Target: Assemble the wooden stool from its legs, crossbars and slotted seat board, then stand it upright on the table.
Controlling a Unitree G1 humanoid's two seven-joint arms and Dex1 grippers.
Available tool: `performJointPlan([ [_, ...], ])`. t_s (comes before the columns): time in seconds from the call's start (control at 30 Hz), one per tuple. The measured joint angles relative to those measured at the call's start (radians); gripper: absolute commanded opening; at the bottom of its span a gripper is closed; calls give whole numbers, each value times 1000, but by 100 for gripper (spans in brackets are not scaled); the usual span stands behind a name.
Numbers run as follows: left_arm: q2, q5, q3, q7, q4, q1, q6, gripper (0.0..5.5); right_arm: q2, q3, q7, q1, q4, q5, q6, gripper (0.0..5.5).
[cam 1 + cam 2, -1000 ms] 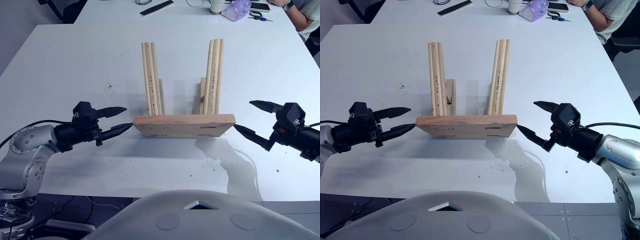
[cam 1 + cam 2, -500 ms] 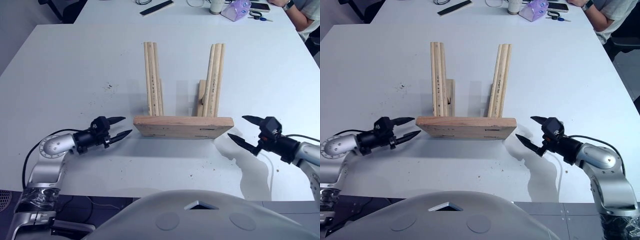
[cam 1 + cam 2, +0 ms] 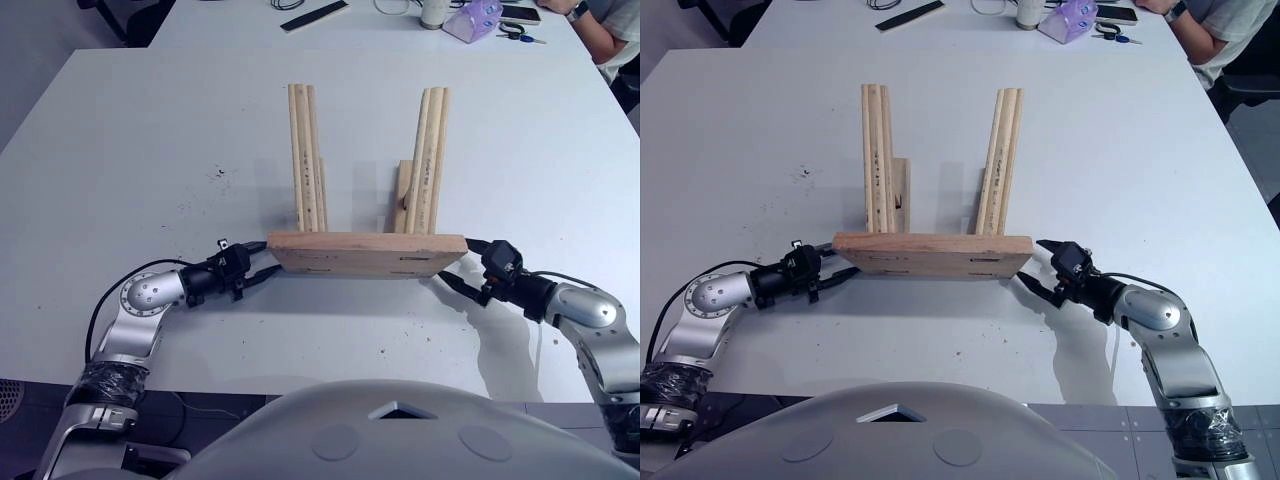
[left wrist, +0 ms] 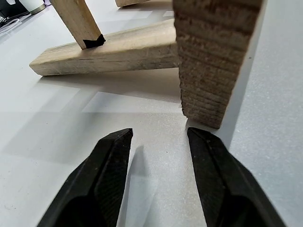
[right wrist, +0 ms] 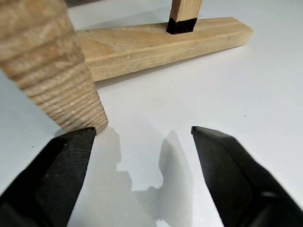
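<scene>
Worktop (image 3: 150,130) is white and matte, with a scatter of dark specks (image 3: 216,174) left of the work; nothing lies between either arm and the piece. On the farther table (image 3: 230,25) sit a black strip (image 3: 313,15), a purple pouch (image 3: 472,18) and scissors (image 3: 520,35), all well apart from my reach. The wooden stool (image 3: 932,255) lies on its side: the seat board (image 3: 367,253) stands on its long edge nearest me, and the left legs (image 3: 305,155) and right legs (image 3: 428,155) run away from me along the worktop, with a short crossbar (image 3: 404,195) showing between them. Both forearms lie low over the worktop, elbows out, angled inward toward the two ends of the board. The left end effector (image 3: 262,262) is parted and grips nothing, its black tapered fingers (image 4: 109,161) pointing at the board's end, just short of it. The right end effector (image 3: 462,265) is spread wider, also holding nothing; one finger (image 5: 71,151) sits right at the board's lower corner, and I cannot tell whether they touch. The board is pale raw wood with layered end grain, the legs are square-section, and there is a dark mark where the crossbar meets a leg (image 5: 165,40).
</scene>
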Motion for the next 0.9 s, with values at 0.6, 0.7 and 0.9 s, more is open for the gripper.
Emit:
performJointPlan([
  [0.6, 42, -177, 73, 8, -367, 126, 332, 219, -19, -120, -43, 106, -215, 54, 116, 377],
  [0.7, 59, -234, 131, 35, -478, 150, 408, 219, -31, -196, -58, 136, -332, 106, 182, 377],
  [0.9, 87, -387, 247, 83, -648, 185, 554, 219, -58, -348, -85, 142, -471, 269, 303, 377],
])
